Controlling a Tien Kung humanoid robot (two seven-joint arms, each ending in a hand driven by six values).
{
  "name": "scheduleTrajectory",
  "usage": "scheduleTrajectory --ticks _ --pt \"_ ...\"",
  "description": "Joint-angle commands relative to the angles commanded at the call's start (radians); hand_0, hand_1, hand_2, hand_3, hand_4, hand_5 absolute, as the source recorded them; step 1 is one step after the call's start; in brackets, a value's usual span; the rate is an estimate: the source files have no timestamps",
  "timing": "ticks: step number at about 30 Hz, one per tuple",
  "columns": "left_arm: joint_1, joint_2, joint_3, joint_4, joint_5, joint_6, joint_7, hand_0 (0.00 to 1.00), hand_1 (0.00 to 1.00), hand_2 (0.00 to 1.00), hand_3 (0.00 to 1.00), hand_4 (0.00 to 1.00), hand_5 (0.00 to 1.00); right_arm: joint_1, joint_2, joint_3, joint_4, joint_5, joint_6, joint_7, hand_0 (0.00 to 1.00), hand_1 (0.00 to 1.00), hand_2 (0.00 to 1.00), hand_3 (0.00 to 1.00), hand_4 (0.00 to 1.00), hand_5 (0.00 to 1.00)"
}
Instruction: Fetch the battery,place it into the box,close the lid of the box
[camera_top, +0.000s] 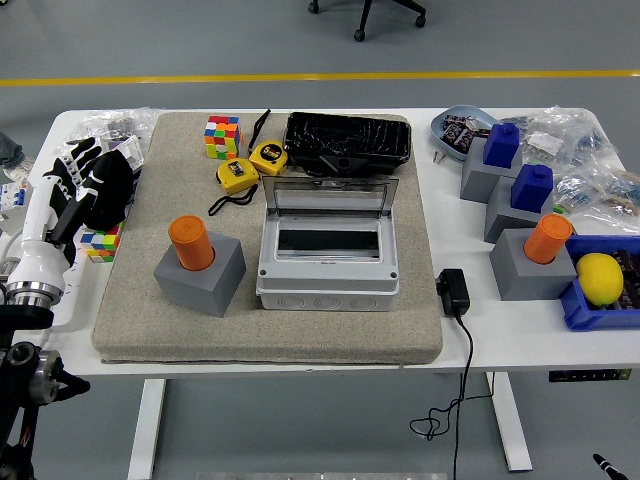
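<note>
An orange cylinder battery (190, 243) stands upright in a grey block (200, 275) on the left part of the grey mat (150, 330). To its right sits the grey box (328, 262), its clear lid (330, 198) swung up and back so the dark inside shows. A second orange battery (548, 238) stands in another grey block (530, 268) off the mat on the right. My left hand (88, 183) hovers at the table's left edge, left of the mat, fingers spread and holding nothing. It is well apart from the battery.
Behind the box lie a black tray (347, 143), two yellow tape measures (250, 165) and a colour cube (222, 136). A black power adapter (453, 292) with its cable lies right of the mat. Blue blocks (515, 165) on grey holders, a blue bin (590, 305) with a lemon (599, 277), and bags fill the right.
</note>
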Motion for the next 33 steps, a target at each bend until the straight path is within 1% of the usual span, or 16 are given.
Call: scheduleTrajectory --ticks 4,5,8,10,11,16,17,18,20,22,23,25,28,29,33 --pt "0.001 0.002 0.005 -0.001 -0.002 -0.005 0.001 0.892 0.932 0.909 0.888 0.998 0.715 -0.002 -0.001 0.015 -0.001 -0.014 -0.001 -0.003 0.936 0.863 0.821 0.799 0.998 0.905" --pt "0.001 0.003 0.007 0.000 -0.004 -0.007 0.000 0.906 0.937 0.911 0.891 0.998 0.725 -0.002 -0.002 0.016 -0.001 -0.015 -0.001 -0.003 0.934 0.861 0.820 0.798 0.998 0.916" --pt "-0.001 0.004 0.011 0.013 -0.029 -0.012 -0.009 0.906 0.937 0.911 0.891 0.998 0.725 -0.002 -0.004 0.007 -0.001 -0.007 -0.001 -0.001 0.934 0.861 0.820 0.798 0.998 0.916" --pt "0.000 0.004 0.010 0.022 -0.055 -0.030 -0.009 0.906 0.937 0.911 0.891 0.998 0.725 -0.001 -0.005 0.001 -0.001 0.000 -0.003 0.002 0.934 0.861 0.820 0.798 0.998 0.916" --pt "0.001 0.005 0.010 0.024 -0.064 -0.036 -0.008 0.998 0.984 0.945 0.906 0.998 0.934 -0.001 -0.006 -0.001 -0.001 0.003 -0.003 0.003 0.937 0.862 0.818 0.797 0.998 0.926" --pt "0.005 0.009 0.015 0.022 -0.111 -0.076 0.007 0.998 0.984 0.945 0.906 0.998 0.934 -0.002 -0.004 -0.011 0.000 0.013 -0.001 0.003 0.937 0.862 0.818 0.797 0.998 0.926" --pt "0.006 0.010 0.021 0.017 -0.122 -0.091 0.012 0.997 0.993 0.973 0.941 0.998 0.901 -0.003 -0.004 -0.014 0.000 0.015 0.000 0.003 0.934 0.860 0.816 0.797 0.998 0.930" --pt "0.006 0.011 0.024 0.014 -0.124 -0.099 0.014 0.997 0.993 0.973 0.941 0.998 0.901 -0.004 -0.004 -0.015 0.000 0.016 0.000 0.003 0.934 0.860 0.816 0.797 0.998 0.930" --pt "0.006 0.012 0.036 0.010 -0.115 -0.119 0.018 0.997 0.993 0.973 0.941 0.998 0.901 -0.006 -0.003 -0.018 0.000 0.020 0.000 0.003 0.934 0.860 0.816 0.797 0.998 0.930" --pt "0.003 0.010 0.042 0.015 -0.105 -0.128 0.021 0.997 0.993 0.973 0.941 0.998 0.901 -0.007 -0.002 -0.022 0.000 0.024 0.000 0.003 0.934 0.860 0.816 0.797 0.998 0.930" --pt "0.001 0.009 0.044 0.020 -0.103 -0.132 0.024 0.991 0.987 0.979 0.956 0.998 0.838 -0.008 -0.002 -0.023 0.000 0.026 0.000 0.003 0.932 0.859 0.813 0.796 0.998 0.933" --pt "-0.004 0.001 0.050 0.037 -0.127 -0.166 0.044 0.991 0.987 0.979 0.956 0.998 0.838 -0.007 -0.001 -0.022 0.000 0.028 0.001 0.003 0.932 0.859 0.813 0.796 0.998 0.933" --pt "-0.006 -0.002 0.064 0.042 -0.131 -0.181 0.051 0.991 0.987 0.979 0.956 0.998 0.838 -0.006 0.000 -0.019 0.002 0.027 0.002 0.003 0.932 0.859 0.813 0.796 0.998 0.933" --pt "-0.006 -0.001 0.072 0.042 -0.131 -0.185 0.052 0.985 0.988 0.977 0.957 0.998 0.774 -0.006 0.000 -0.019 0.002 0.027 0.002 0.003 0.930 0.859 0.812 0.796 0.998 0.937" --pt "-0.007 0.001 0.089 0.042 -0.114 -0.209 0.056 0.985 0.988 0.977 0.957 0.998 0.774 -0.006 0.001 -0.019 0.000 0.029 0.001 0.004 0.930 0.859 0.812 0.796 0.998 0.937"
